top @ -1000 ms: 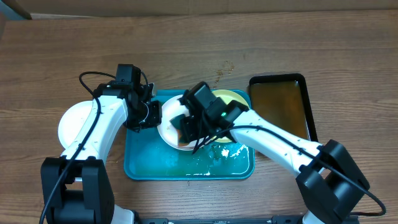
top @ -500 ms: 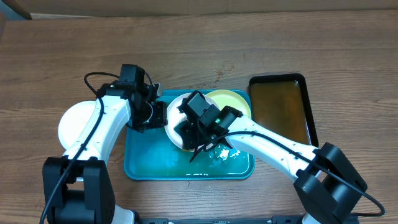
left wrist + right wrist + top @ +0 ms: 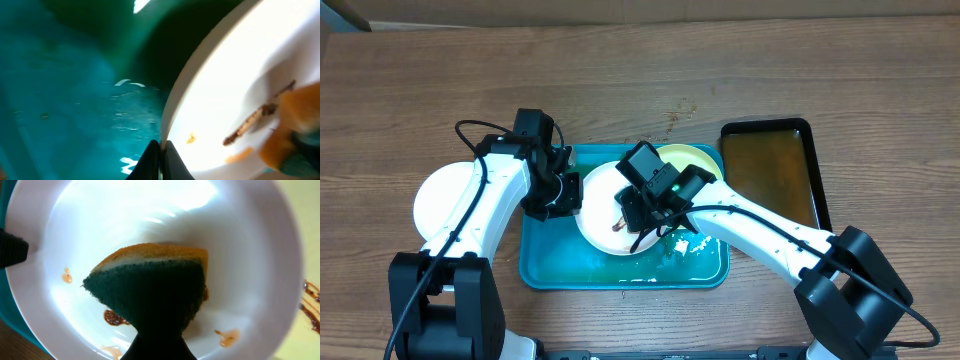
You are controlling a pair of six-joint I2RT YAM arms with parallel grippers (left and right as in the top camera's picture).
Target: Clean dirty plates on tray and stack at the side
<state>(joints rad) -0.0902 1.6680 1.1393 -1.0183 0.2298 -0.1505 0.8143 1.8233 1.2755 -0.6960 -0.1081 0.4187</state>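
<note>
- The tray (image 3: 555, 265), wet and foamy, holds the white plate (image 3: 595, 225); the green plate (image 3: 700, 160) lies behind it.
- The left gripper (image 3: 161, 157) pinches the white plate's rim, jaws nearly together. Scrubbing pressure could slip the wet rim free.
- The right gripper (image 3: 159, 347) clamps the sponge (image 3: 150, 290) over the plate's centre.
- The sauce spots (image 3: 112, 316) near the rim could be missed.

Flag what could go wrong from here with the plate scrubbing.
1. The left gripper pinches only the thin rim of the white plate. Pressure from the sponge in the right gripper could pull the plate free onto the wet tray.
2. Sauce spots sit beside the sponge near the rim, so a short scrub may miss them.
3. The smeared green plate lies close by, and contact could re-soil the white one.
</note>
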